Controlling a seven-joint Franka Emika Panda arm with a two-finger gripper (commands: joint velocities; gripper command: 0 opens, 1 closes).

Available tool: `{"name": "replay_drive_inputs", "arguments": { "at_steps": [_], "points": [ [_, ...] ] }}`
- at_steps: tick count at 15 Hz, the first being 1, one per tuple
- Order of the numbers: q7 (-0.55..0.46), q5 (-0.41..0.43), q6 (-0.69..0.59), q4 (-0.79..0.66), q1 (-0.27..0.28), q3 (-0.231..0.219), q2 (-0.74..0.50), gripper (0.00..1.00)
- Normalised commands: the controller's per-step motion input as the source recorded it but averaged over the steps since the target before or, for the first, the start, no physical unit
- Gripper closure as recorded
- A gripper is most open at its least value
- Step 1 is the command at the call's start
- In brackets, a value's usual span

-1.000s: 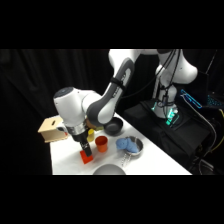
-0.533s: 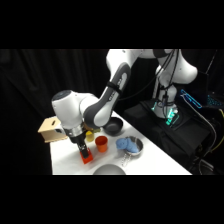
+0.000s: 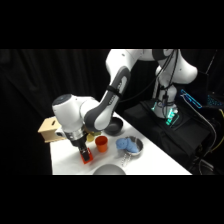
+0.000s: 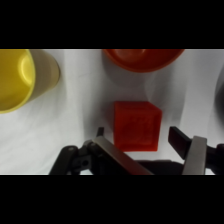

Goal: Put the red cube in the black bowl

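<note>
End effector (image 4: 145, 142) has dropped lower onto the red cube (image 4: 136, 125), fingers spread wide either side, not yet clamped. Cube sits on the desk (image 4: 80, 110) just beside the orange cup (image 4: 142, 57). Risk: off-centre closing could nudge or twist the cube; black bowl (image 3: 114, 126) sits beyond the cup.

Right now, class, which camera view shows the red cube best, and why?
The wrist view: the red cube fills the middle, its top and front faces clear, lying between the open gripper fingers. In the side view it is only a small red patch below the gripper, partly hidden.
</note>
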Motion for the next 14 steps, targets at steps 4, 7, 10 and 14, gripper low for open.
{"name": "replay_drive_inputs", "arguments": {
  "at_steps": [4,7,10,14],
  "points": [
    [0.01,0.081,0.13,0.00,-0.011,0.042,0.03,0.00],
    [0.01,0.073,0.17,-0.01,-0.014,0.024,0.04,0.00],
    [0.01,0.074,0.18,0.00,-0.019,0.016,0.05,0.00],
    [0.03,0.060,0.20,-0.02,-0.002,-0.001,0.02,0.26]
  ]
}}
